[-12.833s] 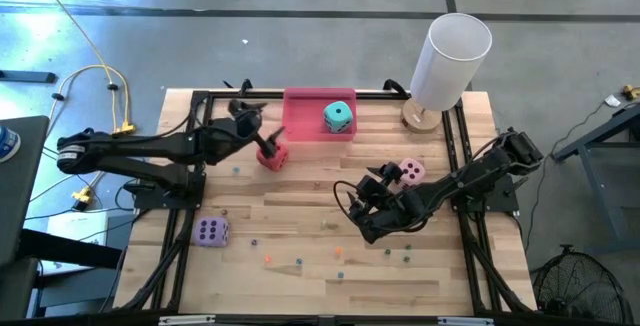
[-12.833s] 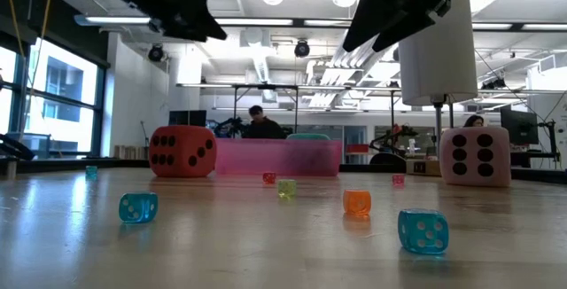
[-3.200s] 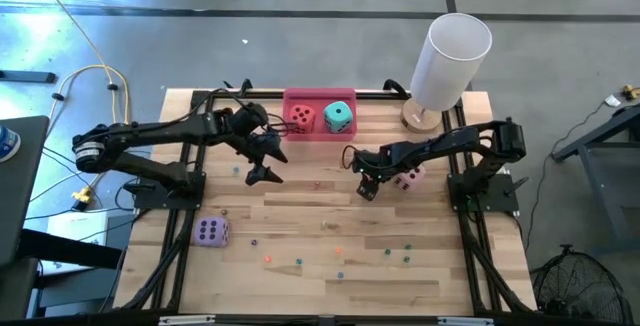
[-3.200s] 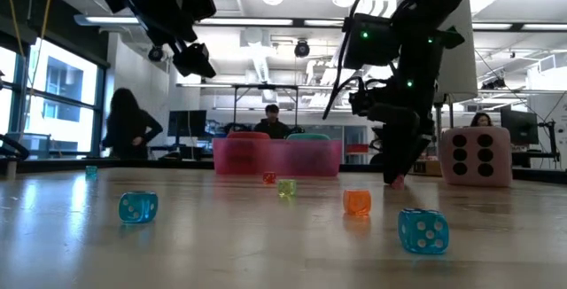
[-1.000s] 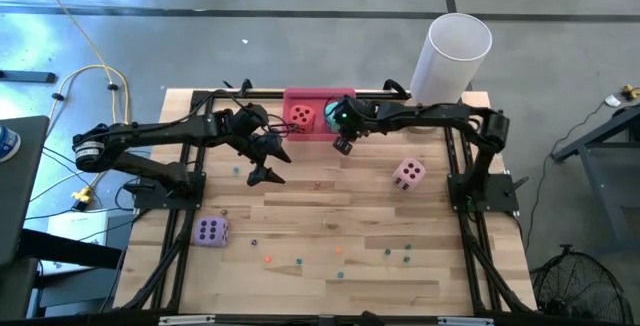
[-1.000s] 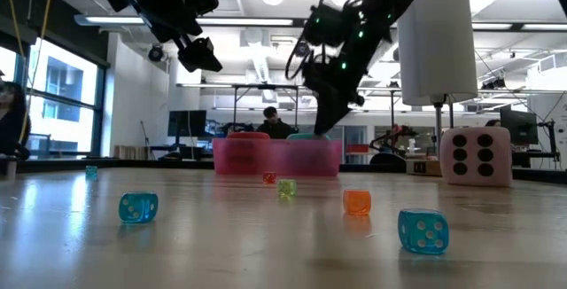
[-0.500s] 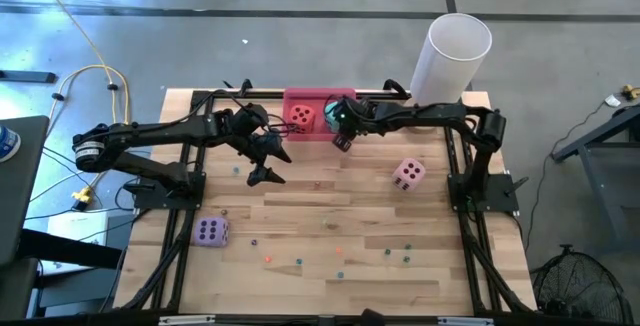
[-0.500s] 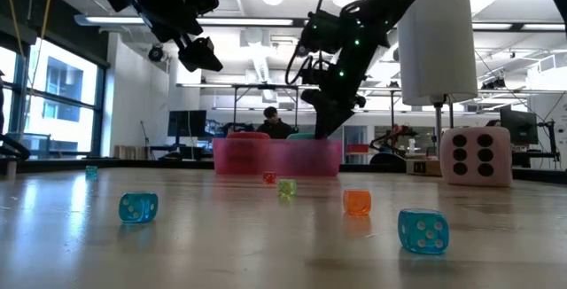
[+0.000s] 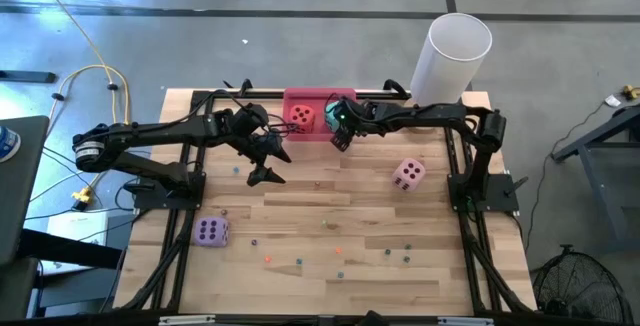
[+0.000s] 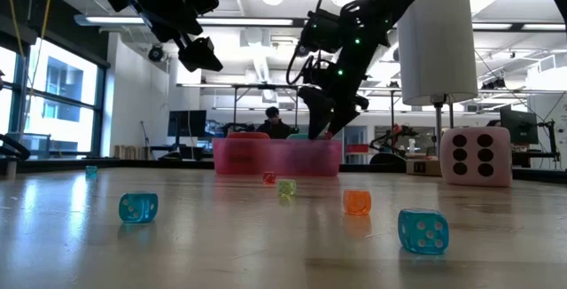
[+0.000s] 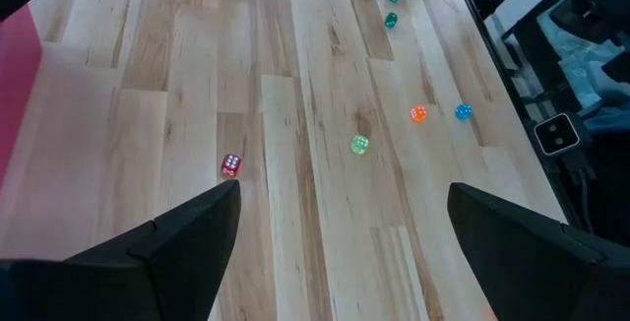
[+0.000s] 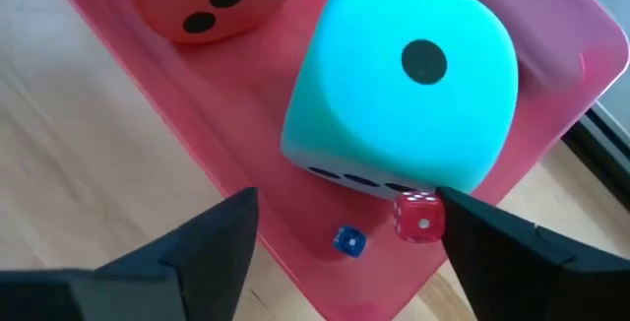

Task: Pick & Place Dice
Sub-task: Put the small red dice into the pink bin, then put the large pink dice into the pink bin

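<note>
- Right gripper hovers over the pink tray, fingers released, gripping nothing.
- Teal die and red die sit in the tray beside two tiny cubes.
- Left gripper waits above the tabletop, fingers spread.

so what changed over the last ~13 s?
The red die went from the table into the tray, beside the teal die. The right gripper moved from mid-table to the tray and opened; a tiny red die lies below it. The left gripper pulled back. Pink die and purple die stayed.
</note>
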Robot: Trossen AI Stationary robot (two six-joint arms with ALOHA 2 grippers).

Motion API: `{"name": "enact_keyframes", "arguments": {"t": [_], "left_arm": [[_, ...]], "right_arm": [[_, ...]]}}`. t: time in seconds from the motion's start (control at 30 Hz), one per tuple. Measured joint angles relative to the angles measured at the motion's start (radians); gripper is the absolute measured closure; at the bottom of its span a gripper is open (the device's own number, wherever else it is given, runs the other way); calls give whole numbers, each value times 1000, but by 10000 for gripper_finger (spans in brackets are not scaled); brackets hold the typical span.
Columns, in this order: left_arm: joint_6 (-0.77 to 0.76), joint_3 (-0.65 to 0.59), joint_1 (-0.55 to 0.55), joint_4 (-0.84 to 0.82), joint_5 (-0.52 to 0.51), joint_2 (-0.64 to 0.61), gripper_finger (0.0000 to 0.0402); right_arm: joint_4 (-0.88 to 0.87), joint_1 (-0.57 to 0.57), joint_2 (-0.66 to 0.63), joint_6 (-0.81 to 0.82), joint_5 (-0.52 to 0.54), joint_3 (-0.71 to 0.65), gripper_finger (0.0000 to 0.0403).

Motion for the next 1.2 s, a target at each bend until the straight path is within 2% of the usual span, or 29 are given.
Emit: {"name": "enact_keyframes", "arguments": {"t": [0.13, 0.37, 0.57, 0.67, 0.8, 1.07, 1.2], "left_arm": [[0, 0, 0, 0, 0, 0, 49], [0, 0, 0, 0, 0, 0, 49], [0, 0, 0, 0, 0, 0, 49], [0, 0, 0, 0, 0, 0, 49], [0, 0, 0, 0, 0, 0, 49], [0, 0, 0, 0, 0, 0, 49], [0, 0, 0, 0, 0, 0, 49]], "right_arm": [[-26, 0, 0, 25, 9, 1, 92], [-59, 0, 0, 24, 65, 1, 101], [-59, 8, 0, 14, 54, 1, 102], [-51, 14, 0, 13, 28, 1, 102], [-33, 13, 0, -12, -78, 1, 102], [-24, 20, 0, -70, 27, 1, 102], [-23, 26, 0, -89, 5, 1, 104]]}}
